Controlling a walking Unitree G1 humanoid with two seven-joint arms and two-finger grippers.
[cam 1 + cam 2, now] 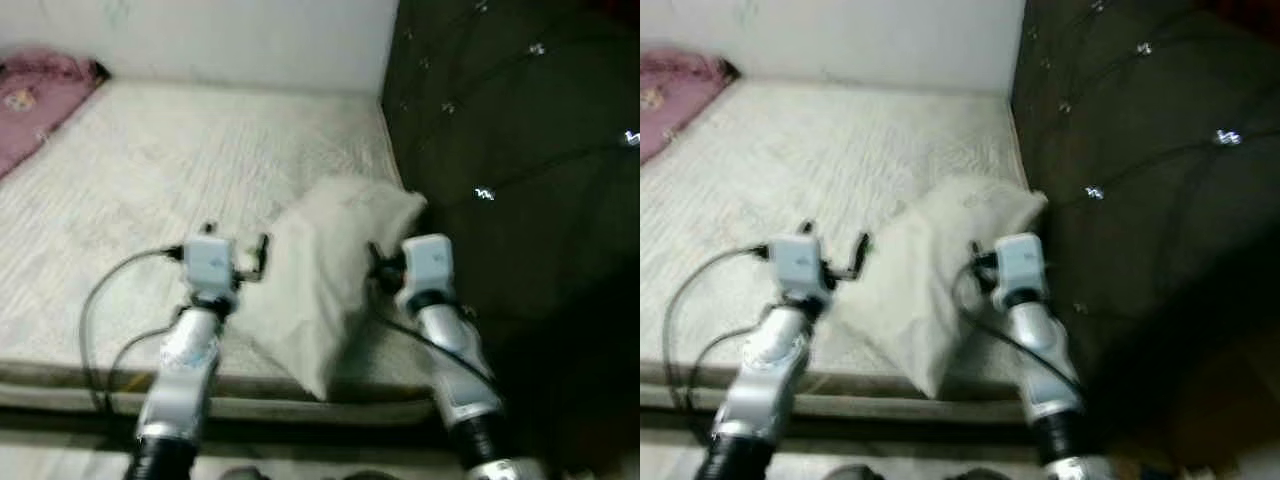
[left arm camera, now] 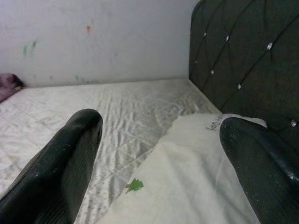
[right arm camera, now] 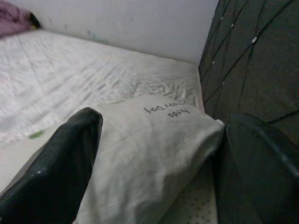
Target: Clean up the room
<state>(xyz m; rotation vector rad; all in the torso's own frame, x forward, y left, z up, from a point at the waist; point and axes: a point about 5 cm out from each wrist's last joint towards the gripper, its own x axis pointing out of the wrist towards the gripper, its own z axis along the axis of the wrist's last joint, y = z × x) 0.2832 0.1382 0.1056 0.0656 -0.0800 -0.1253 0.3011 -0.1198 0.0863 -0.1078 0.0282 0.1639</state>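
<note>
A white pillow (image 1: 325,270) lies on the bed's white mattress (image 1: 170,170), near the front right corner beside the dark headboard. My left gripper (image 1: 238,242) hovers at the pillow's left edge, its fingers (image 2: 70,158) spread wide with nothing between them. My right gripper (image 1: 383,266) is at the pillow's right side, close to the headboard. It is open as well, and the pillow (image 3: 149,154) lies just ahead of its fingertips. The pillow carries small dark lettering (image 3: 168,111) and a tiny green mark (image 2: 135,185).
A dark tufted headboard (image 1: 520,150) rises on the right, close to my right arm. A pink blanket (image 1: 35,100) lies at the far left corner of the bed. A pale wall (image 1: 220,40) runs behind. The mattress's front edge (image 1: 250,400) is just below my arms.
</note>
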